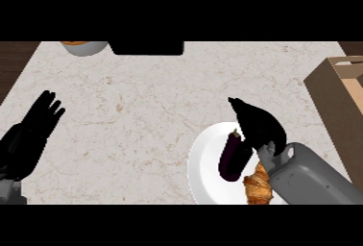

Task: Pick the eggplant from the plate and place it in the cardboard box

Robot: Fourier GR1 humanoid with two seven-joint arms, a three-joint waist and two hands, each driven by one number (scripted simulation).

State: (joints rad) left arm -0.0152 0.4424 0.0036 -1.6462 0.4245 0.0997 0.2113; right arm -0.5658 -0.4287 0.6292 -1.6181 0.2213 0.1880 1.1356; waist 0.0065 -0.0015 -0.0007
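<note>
A dark purple eggplant lies lengthwise on a white plate at the lower middle-right of the counter. My right hand hovers over the plate's right side, right beside the eggplant, its fingers curved and pointing away from me to the left; it holds nothing. The cardboard box stands at the right edge, its open top partly cut off by the view. My left hand rests open at the far left with fingers up.
A golden croissant lies on the same plate, just below my right wrist. At the back edge sit a grey bowl with something orange and a black object. The counter is pale marble.
</note>
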